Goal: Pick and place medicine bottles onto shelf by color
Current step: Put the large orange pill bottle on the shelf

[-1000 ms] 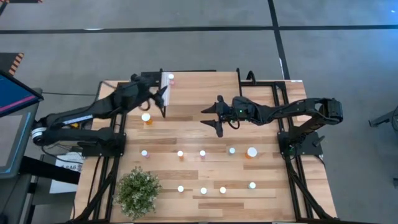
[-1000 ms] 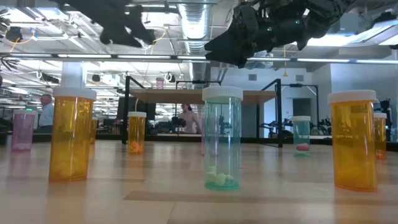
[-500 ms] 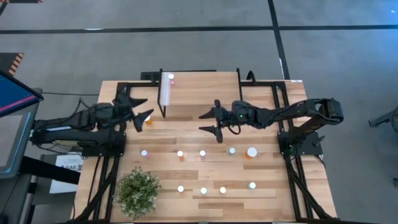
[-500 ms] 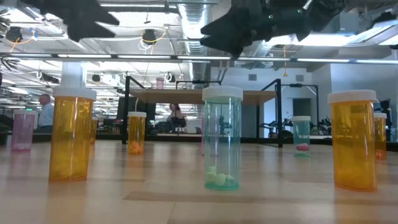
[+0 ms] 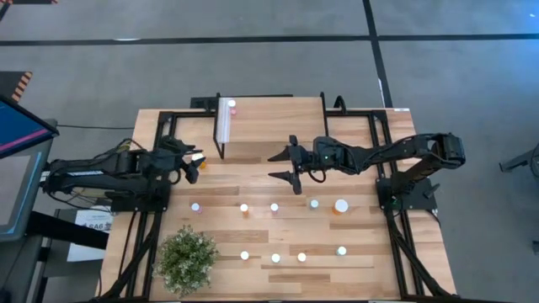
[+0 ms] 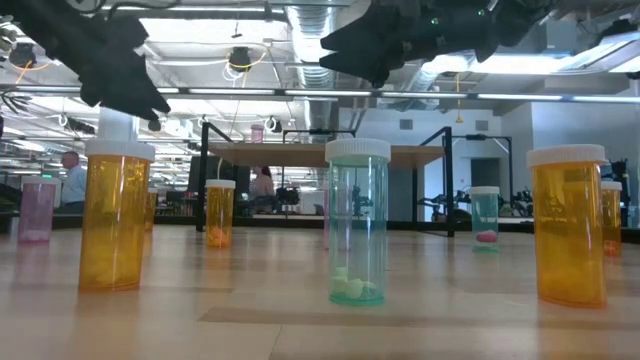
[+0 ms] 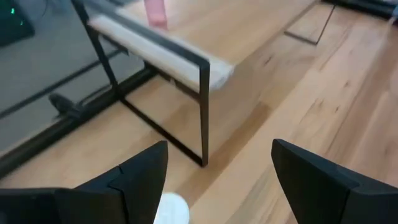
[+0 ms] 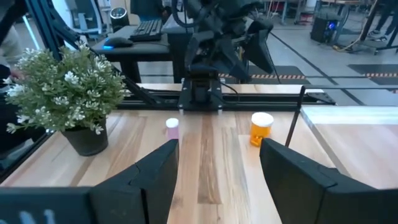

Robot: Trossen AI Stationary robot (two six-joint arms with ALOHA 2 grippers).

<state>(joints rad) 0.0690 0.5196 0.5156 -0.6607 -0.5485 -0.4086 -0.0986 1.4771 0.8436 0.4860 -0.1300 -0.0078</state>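
Left gripper (image 5: 193, 162), spread wide and empty, hangs over the large orange bottle (image 7: 170, 209) near the shelf (image 5: 269, 126) leg, while right gripper (image 5: 284, 167) hovers open mid-desk

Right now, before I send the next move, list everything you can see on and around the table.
Table: one, light wood.
Shelf: one, wood top, black legs, far side of the table.
Pink bottle: one, on the shelf's left end.
Large orange bottle: one, under the left tool.
Other bottles: nine, white caps, two rows on the table; larger orange one at the right end.
Plant: one, green, near-left corner.
Person: in the background.
Left tool: open, above the large orange bottle.
Right tool: open, empty, in front of the shelf.
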